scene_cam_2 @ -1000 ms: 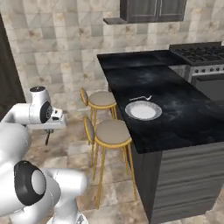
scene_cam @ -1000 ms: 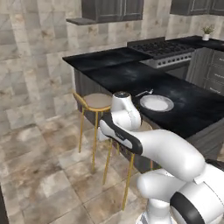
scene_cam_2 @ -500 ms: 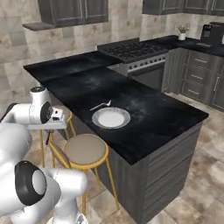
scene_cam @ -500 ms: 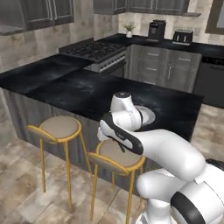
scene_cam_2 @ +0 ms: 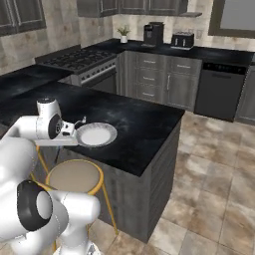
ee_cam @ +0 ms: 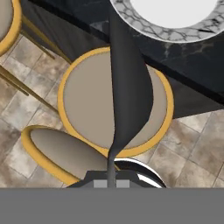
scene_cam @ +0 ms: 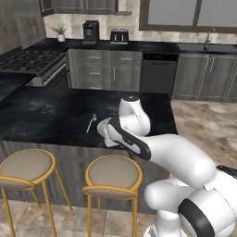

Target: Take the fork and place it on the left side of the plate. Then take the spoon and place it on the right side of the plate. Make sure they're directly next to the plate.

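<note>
In the hand view a dark spoon (ee_cam: 129, 87) runs up from my gripper (ee_cam: 112, 178), which is shut on its thin handle; its wide bowl reaches toward the plate (ee_cam: 148, 27) at the top. In the right base view my gripper (scene_cam_2: 67, 130) hovers at the counter's near edge, just left of the round white-grey plate (scene_cam_2: 95, 134). The light-silver fork (scene_cam: 91, 123) lies flat on the black counter, close to the plate's left side, and appears again as a short sliver of fork (scene_cam_2: 79, 121). My arm hides the plate in the left base view.
Two gold-framed stools (scene_cam: 113, 172) (scene_cam: 24, 165) stand under the black island counter (scene_cam: 46, 111), one stool (ee_cam: 87, 100) straight below my hand. The counter's end edge (scene_cam_2: 172, 127) drops to tiled floor on the right. Stove, cabinets and dishwasher line the far walls.
The whole picture has swung round as the base drove along the island. Plate and fork keep their places on the counter; my hand has come to the counter edge, still holding the spoon.
</note>
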